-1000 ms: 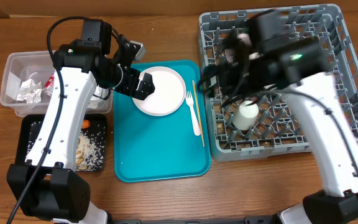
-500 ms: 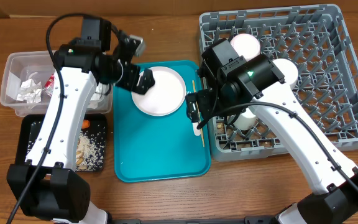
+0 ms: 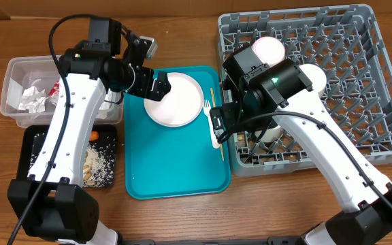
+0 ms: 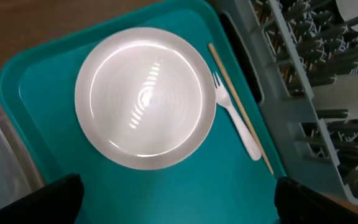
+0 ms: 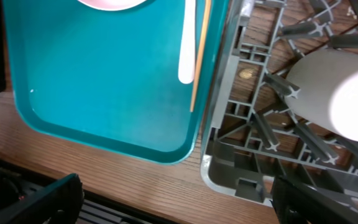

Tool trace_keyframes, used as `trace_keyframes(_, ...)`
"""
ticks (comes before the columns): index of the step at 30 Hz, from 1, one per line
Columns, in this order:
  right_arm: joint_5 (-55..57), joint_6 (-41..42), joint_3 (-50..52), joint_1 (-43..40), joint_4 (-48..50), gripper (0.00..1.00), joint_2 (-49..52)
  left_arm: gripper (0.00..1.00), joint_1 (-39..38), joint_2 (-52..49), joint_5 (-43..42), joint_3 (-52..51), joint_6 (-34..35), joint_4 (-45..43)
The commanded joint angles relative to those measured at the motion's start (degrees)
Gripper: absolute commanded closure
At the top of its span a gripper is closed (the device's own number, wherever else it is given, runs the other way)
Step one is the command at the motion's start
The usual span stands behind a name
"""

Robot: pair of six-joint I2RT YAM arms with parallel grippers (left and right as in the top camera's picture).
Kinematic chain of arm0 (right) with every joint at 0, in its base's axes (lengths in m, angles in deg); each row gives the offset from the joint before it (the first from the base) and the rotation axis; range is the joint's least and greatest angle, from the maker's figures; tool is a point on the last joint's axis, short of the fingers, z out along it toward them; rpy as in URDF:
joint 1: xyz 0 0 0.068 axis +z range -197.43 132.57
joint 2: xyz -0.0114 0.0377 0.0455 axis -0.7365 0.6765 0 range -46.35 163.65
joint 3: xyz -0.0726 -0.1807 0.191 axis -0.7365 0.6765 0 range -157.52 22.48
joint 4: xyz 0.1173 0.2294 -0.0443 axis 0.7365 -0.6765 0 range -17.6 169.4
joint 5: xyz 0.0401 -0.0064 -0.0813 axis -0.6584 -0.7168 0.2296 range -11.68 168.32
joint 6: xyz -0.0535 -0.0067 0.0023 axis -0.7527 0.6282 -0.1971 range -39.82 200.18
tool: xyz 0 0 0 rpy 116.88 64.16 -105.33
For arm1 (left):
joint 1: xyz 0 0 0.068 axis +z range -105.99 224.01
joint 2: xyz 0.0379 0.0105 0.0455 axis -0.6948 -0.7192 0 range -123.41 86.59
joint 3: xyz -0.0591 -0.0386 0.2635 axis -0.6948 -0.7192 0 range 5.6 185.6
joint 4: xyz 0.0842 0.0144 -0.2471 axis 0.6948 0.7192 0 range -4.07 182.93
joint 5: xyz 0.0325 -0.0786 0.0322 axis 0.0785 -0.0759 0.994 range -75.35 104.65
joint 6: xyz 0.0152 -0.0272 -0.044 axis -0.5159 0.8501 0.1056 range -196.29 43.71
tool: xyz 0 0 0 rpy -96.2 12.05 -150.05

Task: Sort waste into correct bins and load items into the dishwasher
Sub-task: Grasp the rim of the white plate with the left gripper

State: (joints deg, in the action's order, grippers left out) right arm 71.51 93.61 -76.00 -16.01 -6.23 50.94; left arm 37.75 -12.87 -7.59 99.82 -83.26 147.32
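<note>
One dish rack (image 3: 380, 95): fills the far right of the table, with bowls and a cup already among its pegs. It's the drop-off for whatever gets lifted next.
Teal tray (image 3: 169, 163): sits just left of the rack, almost touching it, with three items left on it.
Plate (image 3: 179, 102): on the far half of the tray, lying flat. The left gripper (image 3: 156, 87) hangs at its far-left rim, fingers spread wide and holding nothing. The left arm is clearly the nearer one here.
Right gripper (image 3: 218, 124): spread wide too and empty, poised right over the tray's right edge.
Fork (image 4: 236, 118): flat along that right edge, tines far and handle near, long axis running far to near. In the right wrist view only the handle end shows, ahead of the fingers and not yet between them.
Wooden stick (image 4: 216, 57): parallel to the fork and just beside it, squeezed between the fork and the tray's raised lip. My call is that the right arm takes this pair, closing across the long axis.
</note>
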Motion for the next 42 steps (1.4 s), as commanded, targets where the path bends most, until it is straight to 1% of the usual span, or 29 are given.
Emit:
trace_keyframes(1,1.7,-0.33,0.02,-0.37,0.04,0.0,-0.15,0.0,0.09,-0.57,3.76,0.17,8.17,0.87)
trace_keyframes(3,1.9,-0.33,0.02,-0.37,0.07,0.0,-0.15,0.0,0.04,-0.57,8.83,-0.2,14.6,1.01)
trace_keyframes(5,2.29,-0.33,0.02,-0.37,0.04,0.0,-0.15,0.0,-0.26,-0.57,13.94,-0.85,18.53,1.18)
trace_keyframes(8,2.29,-0.33,0.02,-0.37,0.02,0.0,-0.15,0.0,-0.74,-0.57,17.2,-2.29,20.44,0.48)
trace_keyframes(9,2.29,-0.31,0.02,-0.37,0.0,0.0,-0.15,0.02,-1.11,-0.57,17.35,-3.69,21.03,-1.07)
trace_keyframes(10,2.29,-0.31,0.02,-0.37,0.0,0.0,-0.15,0.05,-1.33,-0.57,17.35,-4.44,21.16,-2.01)
trace_keyframes(12,2.29,-0.33,0.02,-0.37,0.02,0.0,-0.15,0.15,-1.88,-0.57,17.35,-6.51,21.18,-4.57)
trace_keyframes(13,2.29,-0.33,0.02,-0.37,0.04,0.0,-0.15,0.23,-2.14,-0.57,17.38,-7.43,21.18,-5.64)
trace_keyframes(14,2.29,-0.33,0.02,-0.37,0.04,0.0,-0.15,0.37,-2.49,-0.57,17.49,-8.74,21.38,-7.15)
trace_keyframes(15,2.29,-0.33,0.02,-0.37,0.04,0.0,-0.15,0.44,-2.8,-0.57,17.68,-10.01,21.4,-8.72)
trace_keyframes(16,2.29,-0.33,0.02,-0.37,0.07,0.0,-0.15,0.48,-3.34,-0.57,18.08,-12.11,21.38,-11.5)
trace_keyframes(20,2.29,-0.31,0.02,-0.37,0.44,0.0,-0.15,0.48,-3.93,-0.57,19.78,-15.78,21.38,-16.2)
trace_keyframes(24,2.29,-0.33,0.02,-0.37,0.74,0.0,-0.15,0.53,-3.96,-0.57,20.96,-17.99,21.33,-19.61)
trace_keyframes(25,2.27,-0.33,0.02,-0.37,0.92,0.0,-0.15,0.52,-3.93,-0.57,21.03,-18.27,21.27,-20.41)
trace_keyframes(27,2.29,-0.31,0.02,-0.37,1.14,0.0,-0.15,0.44,-3.93,-0.57,20.96,-18.38,20.63,-21.77)
trace_keyframes(28,2.27,-0.31,0.02,-0.37,1.11,0.0,-0.15,0.38,-3.96,-0.57,20.94,-18.38,20.26,-21.79)
trace_keyframes(30,2.27,-0.31,0.02,-0.37,1.11,0.0,-0.15,0.33,-3.93,-0.57,20.94,-18.38,18.49,-21.84)
trace_keyframes(32,2.27,-0.31,0.02,-0.37,1.11,0.0,-0.15,0.12,-3.93,-0.57,20.87,-18.38,17.49,-22.1)
trace_keyframes(33,2.29,-0.31,0.02,-0.37,1.11,0.0,-0.15,0.11,-3.96,-0.57,20.65,-18.38,17.46,-22.34)
trace_keyframes(35,2.27,-0.31,0.02,-0.37,1.29,0.0,-0.15,0.27,-3.96,-0.57,20.24,-18.38,17.2,-22.91)
trace_keyframes(36,2.27,-0.31,0.02,-0.37,1.42,0.0,-0.15,0.28,-3.96,-0.57,20.28,-18.38,17.2,-23.17)
trace_keyframes(37,2.27,-0.31,0.02,-0.37,1.49,0.0,-0.15,0.26,-3.93,-0.57,19.82,-18.38,17.2,-23.8)
trace_keyframes(40,2.27,-0.28,0.02,-0.37,1.53,0.0,-0.13,0.25,-3.96,-0.57,19.02,-18.38,17.25,-24.17)
trace_keyframes(42,2.27,-0.31,0.02,-0.37,1.51,0.0,-0.13,0.28,-3.96,-0.57,19.04,-18.38,17.27,-24.13)
